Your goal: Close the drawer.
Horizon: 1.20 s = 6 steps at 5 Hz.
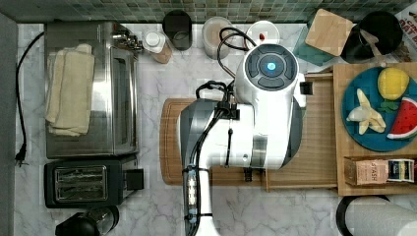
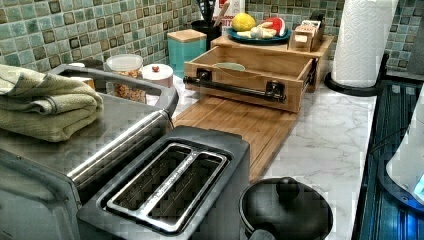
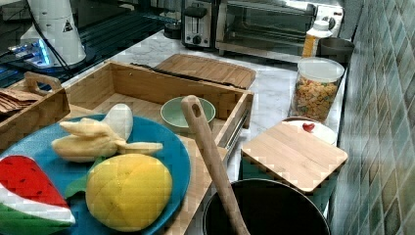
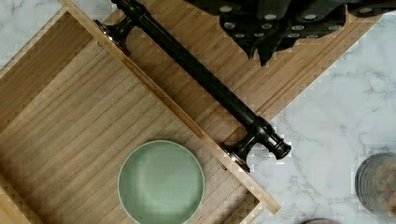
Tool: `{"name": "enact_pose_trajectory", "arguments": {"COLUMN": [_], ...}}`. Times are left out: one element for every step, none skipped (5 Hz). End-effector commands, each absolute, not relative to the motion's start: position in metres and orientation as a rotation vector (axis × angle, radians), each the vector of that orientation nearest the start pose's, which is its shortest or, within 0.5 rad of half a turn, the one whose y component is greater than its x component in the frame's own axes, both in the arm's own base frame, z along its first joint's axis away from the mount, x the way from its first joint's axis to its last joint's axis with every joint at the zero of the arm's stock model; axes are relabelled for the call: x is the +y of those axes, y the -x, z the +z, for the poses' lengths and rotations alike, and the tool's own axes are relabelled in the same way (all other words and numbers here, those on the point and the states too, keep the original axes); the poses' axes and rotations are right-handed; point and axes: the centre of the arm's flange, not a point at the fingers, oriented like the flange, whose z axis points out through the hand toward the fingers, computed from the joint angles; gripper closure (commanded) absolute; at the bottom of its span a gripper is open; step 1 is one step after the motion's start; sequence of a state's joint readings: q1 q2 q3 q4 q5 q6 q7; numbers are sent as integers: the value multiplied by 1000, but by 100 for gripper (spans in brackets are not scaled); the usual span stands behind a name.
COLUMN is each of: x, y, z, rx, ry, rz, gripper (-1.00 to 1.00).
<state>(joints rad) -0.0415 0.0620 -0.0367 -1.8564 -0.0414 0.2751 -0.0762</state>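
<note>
While open, drawer (image 2: 250, 70) on marble counter (image 2: 330, 140).

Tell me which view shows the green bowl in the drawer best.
The wrist view: the green bowl shows whole from above, in the open drawer. The right view shows it partly behind a wooden spoon; the left view shows just its rim.

In the left view the drawer (image 2: 248, 75) is standing pulled out, and its black bar handle (image 2: 234, 88) is facing an open strip of cutting board (image 2: 240, 122) with nothing lying on it. A green bowl (image 4: 161, 182) is sitting inside the drawer, near its front wall. On the left view's right the marble worktop (image 2: 330, 145) is lying free, until the paper towel roll (image 2: 364, 40) is blocking the far side. The toaster (image 2: 170, 185) is crowding the near left.
</note>
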Motion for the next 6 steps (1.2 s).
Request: {"name": "enact_pose_trajectory", "arguments": {"x": [-49,-36,-30,-15,15,37], "y": [-570,-555,-550,-545,-531,-523], "z": [473,466,467,472,473,462], "rx": [1210,897,610,426,203,94], "ry": [2980,3104,3070,3069,3091,3120], "rz": [95,16,68,50,-45,-78], "gripper": [100,100,100,100,100,100]}}
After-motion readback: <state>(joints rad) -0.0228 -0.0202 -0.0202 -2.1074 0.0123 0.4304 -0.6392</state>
